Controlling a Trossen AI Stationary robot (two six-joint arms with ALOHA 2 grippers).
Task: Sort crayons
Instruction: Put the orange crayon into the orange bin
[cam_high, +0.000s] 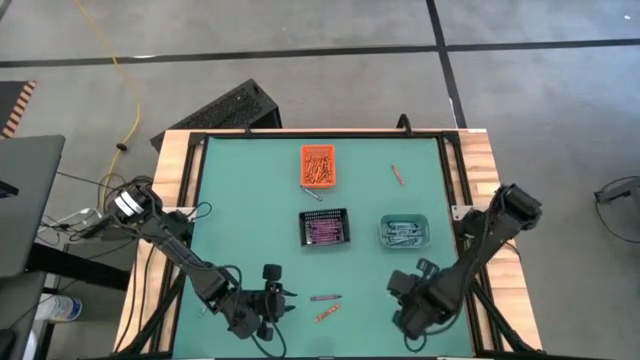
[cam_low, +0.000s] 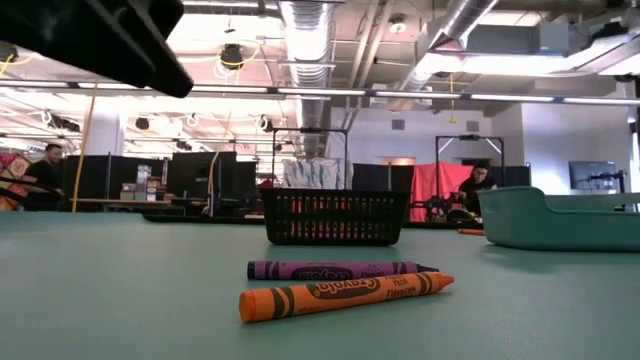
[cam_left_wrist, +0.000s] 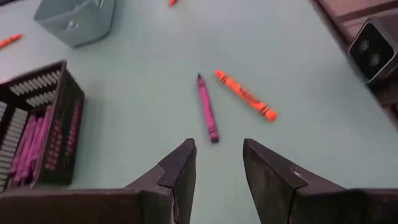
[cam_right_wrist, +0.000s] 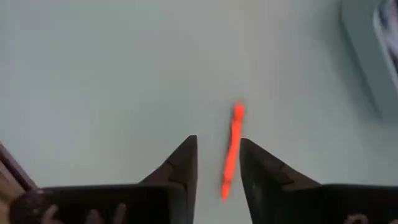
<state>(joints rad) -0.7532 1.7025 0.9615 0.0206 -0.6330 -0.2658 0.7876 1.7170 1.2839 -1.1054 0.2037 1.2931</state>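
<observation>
Two loose crayons lie near the bench's near edge: a purple crayon (cam_high: 324, 298) and, just nearer and beside it without touching, an orange crayon (cam_high: 327, 313); in the low view the purple crayon (cam_low: 340, 270) lies behind the orange crayon (cam_low: 345, 294). A third loose one, a stray orange crayon (cam_high: 397, 174), lies far off toward the bench's far right, between the orange bin (cam_high: 318, 166) and the right edge. My right wrist camera shows an orange crayon (cam_right_wrist: 231, 149) lying on the green surface ahead of the gap between my right fingers. The orange bin holds orange crayons, the black mesh bin (cam_high: 325, 229) in the middle holds purple ones, and the teal bin (cam_high: 404, 232) to its right holds blue-teal ones. My left pincer (cam_high: 272, 298) hovers just left of the purple and orange pair, its fingers (cam_left_wrist: 180, 168) spread apart with nothing between them and the purple crayon lying just ahead of the gap. My right pincer (cam_high: 412, 283) sits near the teal bin on its near side, also spread with nothing pinched. The bench (cam_high: 250, 200) is green with wooden borders.
</observation>
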